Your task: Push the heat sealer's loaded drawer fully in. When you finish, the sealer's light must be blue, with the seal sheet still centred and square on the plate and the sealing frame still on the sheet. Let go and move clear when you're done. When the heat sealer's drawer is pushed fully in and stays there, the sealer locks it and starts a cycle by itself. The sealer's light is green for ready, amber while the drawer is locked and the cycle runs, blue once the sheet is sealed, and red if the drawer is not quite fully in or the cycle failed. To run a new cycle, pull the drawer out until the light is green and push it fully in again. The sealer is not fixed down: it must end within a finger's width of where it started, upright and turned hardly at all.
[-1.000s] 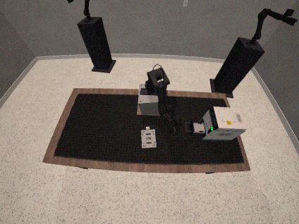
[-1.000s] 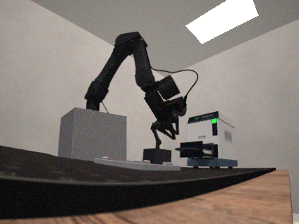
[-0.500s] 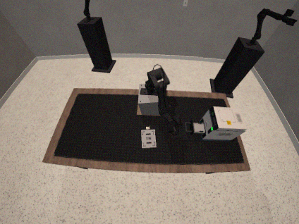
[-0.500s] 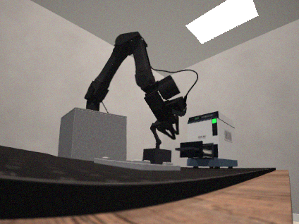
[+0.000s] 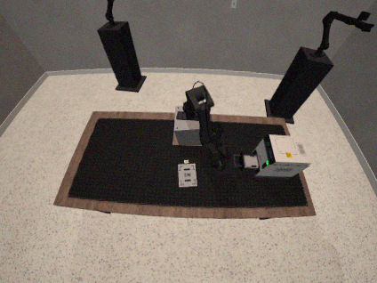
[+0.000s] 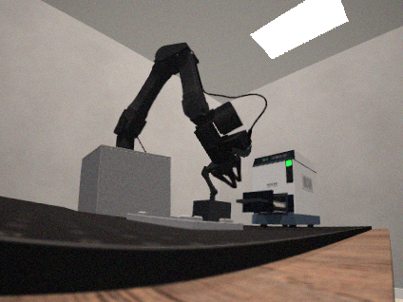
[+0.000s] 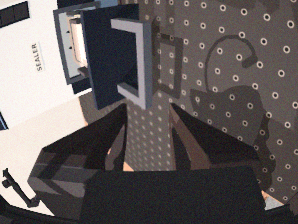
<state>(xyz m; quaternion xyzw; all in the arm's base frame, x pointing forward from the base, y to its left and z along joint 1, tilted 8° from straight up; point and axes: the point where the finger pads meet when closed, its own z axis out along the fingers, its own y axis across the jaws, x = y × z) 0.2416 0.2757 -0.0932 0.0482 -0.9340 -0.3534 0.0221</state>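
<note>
Hovered low over the black mat (image 5: pixel 133 169) with the gripper (image 5: pixel 219 164) partly parted and nothing between the fingers, fingertips aimed down and toward the sealer. Just ahead of the fingertips, apart from them, stood the drawer (image 5: pixel 245 160), still pulled out from the heat sealer (image 5: pixel 284 156); directly beyond the drawer sat the white body of the machine. Ran the drawer's long axis straight out from the sealer's front face, pointing back toward the gripper, in line with the sealer's own length across the mat. Faced the gripper with the drawer's grey handle bar (image 7: pixel 136 63), set crosswise to the travel direction. Showed a pale opening in the sealer's front behind the drawer in the wrist view; could not make out the seal sheet or the sealing frame inside it. Glowed green on the sealer's front, above the drawer, at the light (image 6: pixel 288 163). Rested upright on a bluish base (image 6: pixel 285 218), near the mat's edge on the far side from the gripper. Behind the gripper, up the arm, stood the grey pedestal box (image 5: pixel 187 130) carrying the arm's base. Off to the gripper's side away from the sealer, lay a small white labelled card (image 5: pixel 187 174) flat on the mat, well apart from the drawer. In the low exterior view, hung in front of a dark pedestal well behind the table.
</note>
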